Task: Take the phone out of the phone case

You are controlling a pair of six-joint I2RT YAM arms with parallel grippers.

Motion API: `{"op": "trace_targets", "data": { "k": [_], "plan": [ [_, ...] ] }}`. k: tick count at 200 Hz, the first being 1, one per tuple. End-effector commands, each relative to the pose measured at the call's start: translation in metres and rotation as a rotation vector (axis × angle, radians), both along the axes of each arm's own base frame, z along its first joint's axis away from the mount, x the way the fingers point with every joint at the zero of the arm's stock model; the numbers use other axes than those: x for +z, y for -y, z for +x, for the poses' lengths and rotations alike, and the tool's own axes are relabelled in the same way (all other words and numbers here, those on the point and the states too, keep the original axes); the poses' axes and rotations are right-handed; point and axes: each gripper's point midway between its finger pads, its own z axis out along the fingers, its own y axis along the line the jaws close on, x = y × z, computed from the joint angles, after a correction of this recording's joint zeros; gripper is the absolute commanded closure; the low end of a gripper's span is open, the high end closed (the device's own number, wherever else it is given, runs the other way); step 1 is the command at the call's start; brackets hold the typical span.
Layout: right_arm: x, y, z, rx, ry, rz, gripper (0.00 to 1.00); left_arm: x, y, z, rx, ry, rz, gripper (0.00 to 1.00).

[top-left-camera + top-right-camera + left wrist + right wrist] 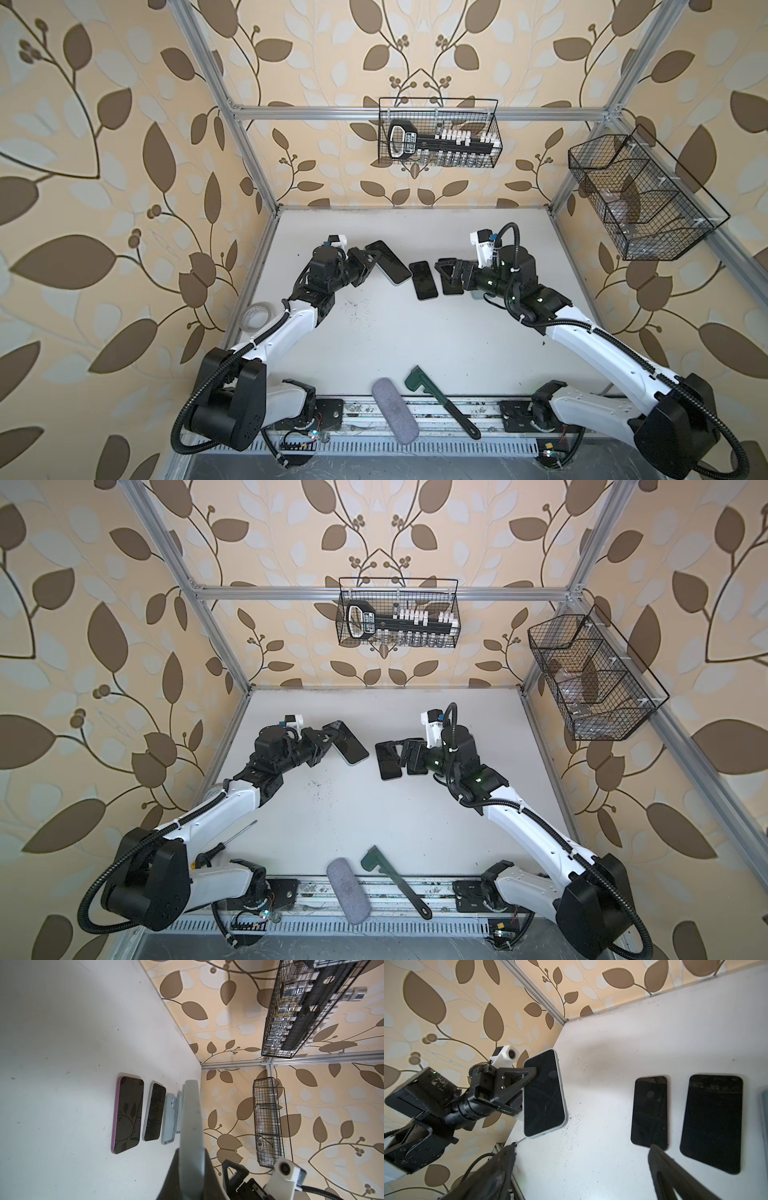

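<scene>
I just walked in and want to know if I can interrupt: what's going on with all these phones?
The left gripper is shut on a pale-rimmed phone, holding it tilted above the white table. The right gripper hangs open above the purple-rimmed phone and grey-rimmed phone lying flat. A light blue case, seemingly empty, lies beside them. Whether the held phone sits in a case is unclear.

On the surface (pixel 374 340), the first phone (pixel 424 280) lay left of the second phone (pixel 712 1122) near the centre, a phone case (pixel 170 1120) to their right. A third phone (pixel 388 262) sat further left, in the left end effector (pixel 372 257). At the front edge, a pouch (pixel 395 411) lay left of a tool (pixel 440 401).
</scene>
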Motion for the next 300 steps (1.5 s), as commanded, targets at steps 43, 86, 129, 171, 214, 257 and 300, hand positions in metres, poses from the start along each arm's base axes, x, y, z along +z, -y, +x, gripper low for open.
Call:
{"op": "trace_targets", "data": {
  "k": [43, 86, 129, 171, 214, 257, 300],
  "plan": [
    [0.012, -0.002, -0.012, 0.08, 0.009, 0.125, 0.0, 0.071, -0.002, 0.005, 0.081, 0.219, -0.112, 1.0],
    [0.012, -0.013, -0.018, 0.146, 0.0, 0.201, 0.05, 0.076, -0.002, 0.001, 0.117, 0.26, -0.133, 1.0],
    [0.013, -0.021, -0.019, 0.179, -0.021, 0.294, 0.09, 0.078, 0.008, -0.003, 0.123, 0.282, -0.155, 1.0],
    [0.008, -0.028, -0.02, 0.152, -0.069, 0.378, 0.11, 0.082, 0.027, -0.005, 0.109, 0.292, -0.216, 1.0],
    [0.01, -0.042, -0.024, 0.146, -0.064, 0.431, 0.15, 0.084, 0.047, -0.003, 0.079, 0.293, -0.271, 1.0],
    [0.01, -0.054, -0.021, 0.152, -0.068, 0.474, 0.24, 0.085, 0.057, -0.003, 0.063, 0.297, -0.29, 1.0],
    [-0.005, -0.063, -0.018, 0.145, -0.098, 0.505, 0.26, 0.087, 0.06, -0.005, 0.06, 0.305, -0.305, 1.0]
  ]
}}
